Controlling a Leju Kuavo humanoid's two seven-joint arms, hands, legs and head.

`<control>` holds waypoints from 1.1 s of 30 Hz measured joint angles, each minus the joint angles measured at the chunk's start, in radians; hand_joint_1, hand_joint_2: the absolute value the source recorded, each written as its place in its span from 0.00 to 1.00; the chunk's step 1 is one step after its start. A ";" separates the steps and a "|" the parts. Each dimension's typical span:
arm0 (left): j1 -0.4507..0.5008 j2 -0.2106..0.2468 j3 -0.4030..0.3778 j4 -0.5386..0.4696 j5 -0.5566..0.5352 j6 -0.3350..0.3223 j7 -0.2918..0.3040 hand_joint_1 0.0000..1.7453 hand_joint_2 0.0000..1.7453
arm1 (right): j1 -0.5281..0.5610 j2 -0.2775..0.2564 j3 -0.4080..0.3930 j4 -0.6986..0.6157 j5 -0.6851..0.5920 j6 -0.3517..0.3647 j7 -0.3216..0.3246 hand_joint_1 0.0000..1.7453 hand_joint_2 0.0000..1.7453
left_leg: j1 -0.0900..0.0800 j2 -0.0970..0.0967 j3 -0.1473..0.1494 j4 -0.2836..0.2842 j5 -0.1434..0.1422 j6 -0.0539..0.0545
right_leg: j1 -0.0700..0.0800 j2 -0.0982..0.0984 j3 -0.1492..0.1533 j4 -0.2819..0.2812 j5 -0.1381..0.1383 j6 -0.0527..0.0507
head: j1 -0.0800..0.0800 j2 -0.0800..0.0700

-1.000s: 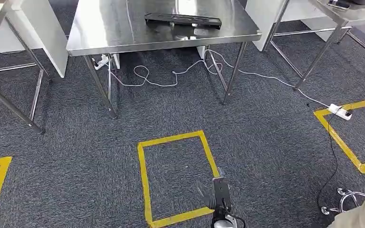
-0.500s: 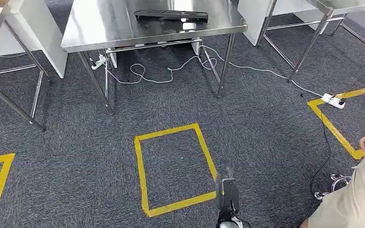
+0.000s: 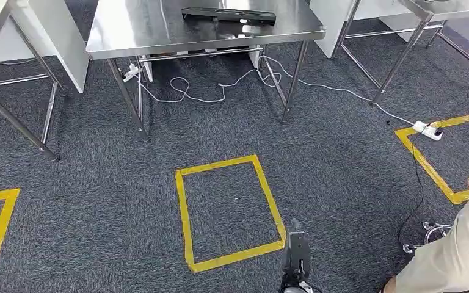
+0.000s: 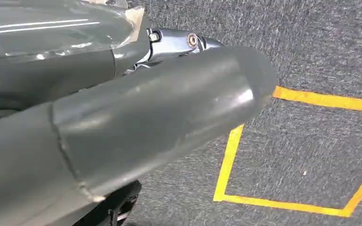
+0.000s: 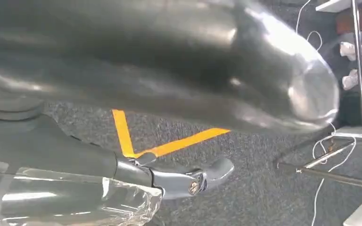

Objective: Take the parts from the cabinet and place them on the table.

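part (image 3: 228,15): long, flat, black, lying across the far side of the steel table (image 3: 134,30) | left hand (image 4: 122,122): thick grey thumb seen, grip cannot be told | right hand (image 5: 179,61): thumb and one finger extended, nothing visibly held, state unclear | yellow tape square (image 3: 229,210) on carpet
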 joint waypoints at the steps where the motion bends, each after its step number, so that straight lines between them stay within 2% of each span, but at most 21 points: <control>1: -0.001 0.000 -0.001 0.000 0.000 -0.002 0.002 0.00 0.00 | 0.000 -0.001 -0.004 0.000 -0.008 0.014 0.000 0.00 0.00 | 0.000 0.000 -0.003 0.001 0.001 0.004 | -0.005 0.000 -0.004 0.000 0.002 0.003 | 0.000 0.000; 7: -0.002 0.000 -0.001 0.000 0.000 -0.004 0.009 0.00 0.00 | 0.000 -0.002 -0.017 0.000 -0.011 0.032 0.000 0.00 0.00 | -0.006 0.000 -0.013 0.006 0.006 0.020 | -0.012 0.001 -0.013 -0.003 0.012 0.019 | 0.000 0.000; 9: -0.003 -0.002 -0.001 0.000 0.000 -0.004 0.010 0.00 0.00 | 0.000 -0.003 -0.019 -0.001 -0.009 0.034 0.000 0.00 0.00 | 0.006 0.010 -0.011 -0.009 0.018 0.036 | -0.012 0.004 -0.012 0.014 0.002 0.024 | 0.000 0.000; 10: -0.004 -0.002 -0.001 0.000 0.000 -0.004 0.010 0.00 0.00 | 0.000 -0.003 -0.019 -0.001 -0.006 0.034 0.000 0.00 0.00 | 0.007 0.013 -0.013 -0.012 0.021 0.041 | -0.012 0.005 -0.037 0.060 -0.030 0.018 | 0.002 0.000; 12: -0.006 -0.003 -0.001 0.000 0.000 -0.004 0.010 0.00 0.00 | 0.001 -0.004 -0.019 -0.001 -0.006 0.035 0.000 0.00 0.00 | 0.007 0.024 -0.019 -0.011 0.023 0.044 | -0.014 0.006 -0.118 0.223 -0.107 0.009 | 0.006 0.000; 13: -0.005 -0.003 -0.001 0.000 0.000 -0.004 0.010 0.00 0.00 | 0.004 -0.006 -0.020 -0.001 -0.006 0.035 0.000 0.00 0.00 | 0.006 0.030 -0.023 -0.011 0.024 0.045 | -0.014 0.006 -0.157 0.302 -0.135 0.010 | 0.006 0.000; 14: -0.005 -0.003 -0.001 0.000 0.000 -0.004 0.010 0.00 0.00 | 0.007 -0.007 -0.021 -0.001 -0.006 0.035 0.000 0.00 0.00 | 0.005 0.035 -0.025 -0.011 0.025 0.044 | -0.014 0.006 -0.174 0.339 -0.141 0.016 | 0.006 0.000; 15: -0.005 -0.003 -0.001 0.000 0.000 -0.004 0.010 0.00 0.00 | 0.009 -0.009 -0.022 -0.001 -0.006 0.035 0.000 0.00 0.00 | 0.005 0.042 -0.026 -0.011 0.026 0.043 | -0.014 0.006 -0.166 0.323 -0.129 0.023 | 0.006 0.000; 17: -0.005 -0.004 -0.001 0.000 0.000 -0.004 0.010 0.00 0.00 | 0.010 -0.010 -0.023 -0.001 -0.006 0.035 0.000 0.00 0.00 | 0.005 0.059 -0.025 -0.010 0.028 0.039 | -0.014 -0.003 -0.076 0.157 -0.059 0.042 | 0.006 0.000; 18: -0.006 -0.005 -0.001 0.000 0.000 -0.004 0.010 0.00 0.00 | 0.008 -0.010 -0.023 -0.001 -0.006 0.035 0.000 0.00 0.00 | 0.005 0.067 -0.024 -0.008 0.028 0.036 | -0.014 -0.033 -0.021 0.050 -0.024 0.046 | 0.006 0.000; 19: -0.006 -0.005 -0.001 0.000 0.000 -0.004 0.010 0.00 0.00 | 0.005 -0.009 -0.023 -0.002 -0.006 0.036 0.000 0.00 0.00 | -0.002 0.074 -0.022 -0.006 0.027 0.030 | -0.012 -0.082 -0.011 0.010 -0.009 0.033 | 0.007 0.000; 23: -0.006 -0.007 -0.001 0.000 0.005 -0.005 0.009 0.00 0.00 | 0.006 -0.010 -0.024 -0.003 -0.005 0.037 0.000 0.00 0.00 | 0.004 0.110 -0.018 -0.008 0.029 0.000 | -0.004 -0.037 -0.023 0.006 0.010 -0.006 | 0.003 0.000; 24: -0.007 -0.007 -0.001 0.000 0.006 -0.005 0.008 0.00 0.00 | 0.006 -0.009 -0.024 -0.003 -0.006 0.039 0.000 0.00 0.00 | 0.012 0.092 -0.025 0.002 0.021 -0.011 | -0.023 -0.024 -0.010 0.001 0.022 -0.019 | 0.002 0.000; 25: -0.006 -0.007 -0.001 0.000 0.007 -0.006 0.007 0.00 0.00 | 0.004 -0.008 -0.024 -0.003 -0.006 0.040 0.000 0.00 0.00 | 0.014 0.046 -0.034 0.031 -0.011 -0.018 | -0.020 -0.014 -0.017 0.001 0.026 -0.026 | 0.002 0.000; 26: -0.005 -0.007 -0.001 0.000 0.008 -0.006 0.007 0.00 0.00 | 0.004 -0.008 -0.025 -0.003 -0.006 0.041 0.000 0.00 0.00 | 0.018 0.018 -0.056 0.092 -0.058 -0.022 | -0.020 -0.005 -0.020 0.002 0.031 -0.033 | 0.001 0.000; 28: -0.001 -0.007 -0.001 0.000 0.009 -0.006 0.007 0.00 0.00 | 0.002 -0.004 -0.025 -0.003 -0.006 0.042 0.000 0.00 0.00 | 0.019 0.000 -0.126 0.263 -0.141 -0.030 | -0.017 0.018 -0.026 0.004 0.034 -0.036 | 0.001 0.000; 29: 0.000 -0.006 -0.001 0.000 0.010 -0.007 0.007 0.00 0.00 | 0.003 -0.004 -0.025 -0.003 -0.007 0.042 0.000 0.00 0.00 | 0.020 -0.001 -0.148 0.316 -0.153 -0.032 | -0.016 0.031 -0.028 0.004 0.036 -0.038 | 0.001 0.000; 30: 0.000 -0.006 0.000 0.000 0.011 -0.007 0.007 0.00 0.00 | 0.003 -0.005 -0.026 -0.003 -0.008 0.042 0.000 0.00 0.00 | 0.022 -0.001 -0.146 0.315 -0.140 -0.032 | -0.016 0.044 -0.027 0.005 0.036 -0.038 | 0.001 0.000; 31: 0.000 -0.006 0.000 0.000 0.012 -0.007 0.007 0.00 0.00 | 0.002 -0.004 -0.029 -0.003 -0.008 0.043 0.000 0.00 0.00 | 0.024 -0.002 -0.122 0.267 -0.105 -0.030 | -0.016 0.058 -0.027 0.007 0.036 -0.038 | 0.001 0.000; 32: 0.000 -0.006 0.000 0.000 0.012 -0.007 0.006 0.00 0.00 | 0.000 -0.004 -0.031 -0.003 -0.008 0.046 0.000 0.00 0.00 | 0.026 -0.007 -0.079 0.183 -0.058 -0.028 | -0.016 0.072 -0.027 0.010 0.036 -0.037 | 0.001 0.000; 33: -0.001 -0.006 0.000 0.000 0.015 -0.008 0.005 0.00 0.00 | -0.001 -0.002 -0.032 -0.003 -0.008 0.049 0.000 0.00 0.00 | 0.028 -0.028 -0.033 0.090 -0.015 -0.024 | -0.016 0.086 -0.027 0.013 0.036 -0.037 | 0.001 0.000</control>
